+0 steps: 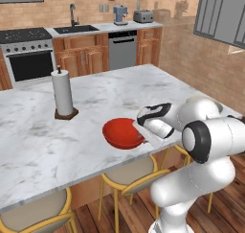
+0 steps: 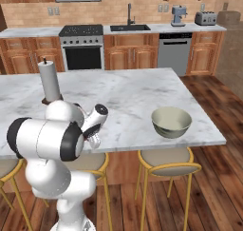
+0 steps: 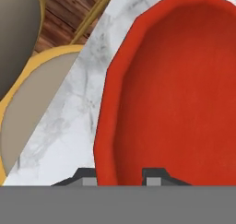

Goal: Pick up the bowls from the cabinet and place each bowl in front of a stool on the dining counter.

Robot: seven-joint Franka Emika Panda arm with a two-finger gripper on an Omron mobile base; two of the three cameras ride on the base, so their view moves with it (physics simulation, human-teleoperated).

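Marble-topped dining counter (image 1: 43, 145) fills the kitchen foreground, where the gripper (image 3: 120, 174) pinches the near rim of the red bowl (image 1: 122, 132) between narrowly parted fingers, keeping it over the counter before a stool (image 1: 135, 172); the cream bowl (image 2: 171, 122) sits before another stool (image 2: 165, 160).

Arm: folded forward from the base, elbow raised, forearm angled downward.
Wrist: tilted down and sideways.
Pincer (image 3: 120, 174): fingertips stood either side of a rim; grip could not be told.
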